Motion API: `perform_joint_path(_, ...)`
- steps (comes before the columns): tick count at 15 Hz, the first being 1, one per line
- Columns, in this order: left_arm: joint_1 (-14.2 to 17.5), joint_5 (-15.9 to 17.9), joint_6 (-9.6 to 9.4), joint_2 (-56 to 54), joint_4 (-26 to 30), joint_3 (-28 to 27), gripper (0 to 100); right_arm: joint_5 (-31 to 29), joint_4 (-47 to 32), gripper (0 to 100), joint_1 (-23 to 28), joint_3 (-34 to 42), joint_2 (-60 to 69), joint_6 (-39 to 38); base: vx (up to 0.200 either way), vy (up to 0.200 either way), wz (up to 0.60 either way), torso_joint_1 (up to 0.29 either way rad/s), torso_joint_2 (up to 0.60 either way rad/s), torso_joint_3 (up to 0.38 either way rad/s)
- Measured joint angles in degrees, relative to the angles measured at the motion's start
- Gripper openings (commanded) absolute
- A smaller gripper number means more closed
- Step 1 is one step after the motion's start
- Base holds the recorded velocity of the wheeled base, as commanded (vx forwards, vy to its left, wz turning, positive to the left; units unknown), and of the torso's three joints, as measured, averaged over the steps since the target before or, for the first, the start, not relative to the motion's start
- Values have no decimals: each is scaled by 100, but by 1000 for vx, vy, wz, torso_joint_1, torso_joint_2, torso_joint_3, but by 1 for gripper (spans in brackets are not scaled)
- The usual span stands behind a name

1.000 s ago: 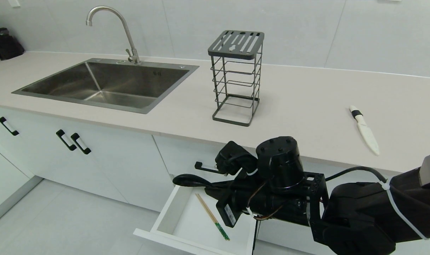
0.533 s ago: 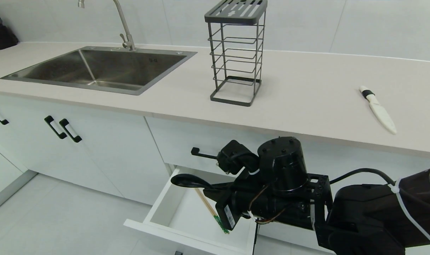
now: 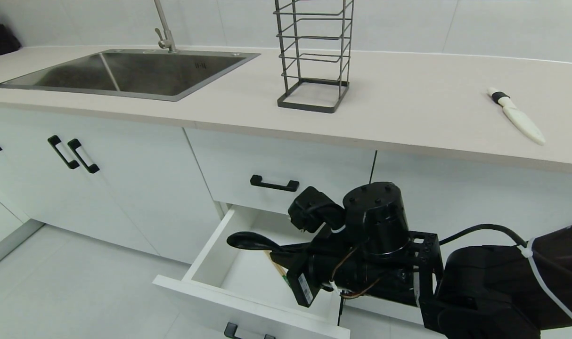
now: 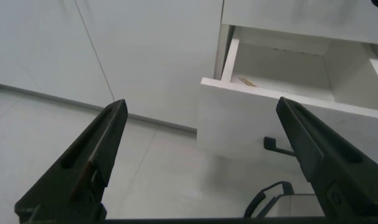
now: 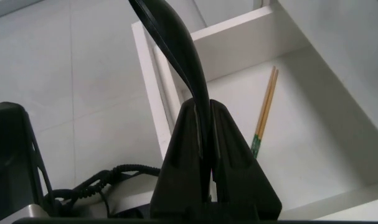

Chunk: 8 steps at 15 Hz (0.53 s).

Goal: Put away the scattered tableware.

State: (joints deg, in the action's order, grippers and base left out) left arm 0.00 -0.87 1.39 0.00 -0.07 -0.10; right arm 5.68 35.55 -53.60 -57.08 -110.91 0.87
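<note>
Head camera first: right gripper [image 3: 290, 256] is low in front of the cabinets, its fingers clamped on the handle of a black plastic spoon [image 3: 248, 240]. The bowl of that spoon points left and hangs over the open white drawer [image 3: 239, 301]. Down inside the drawer lies a pair of light wooden chopsticks with green tips [image 3: 275, 266], partly hidden behind the gripper. Up on the pale stone countertop [image 3: 408, 103], a white knife with a black band [image 3: 517, 116] lies far to the right, well apart from everything else. A dark wire rack [image 3: 313, 56] stands near the middle of the counter, and the stainless steel sink [image 3: 126, 70] sits to its left.

Over to the left wrist camera: left gripper [image 4: 201, 109] hangs with its fingers spread wide and nothing between them. Beyond it is the drawer [image 4: 288, 96], with one end of the chopsticks [image 4: 246, 81] peeking over the front panel.

Right wrist camera now: the right gripper [image 5: 204, 111] is pinched tight on the spoon [image 5: 170, 37], which rises and curves away from the fingers. Below, the chopsticks [image 5: 266, 102] lie side by side on the drawer [image 5: 338, 124] bottom, near its side wall.
</note>
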Motion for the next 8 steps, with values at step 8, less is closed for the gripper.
perform_joint_path(8,0,0,0,0,5,0,100,20,0,0,2,-358,-138,-16,0,0,0,-7,80,29)
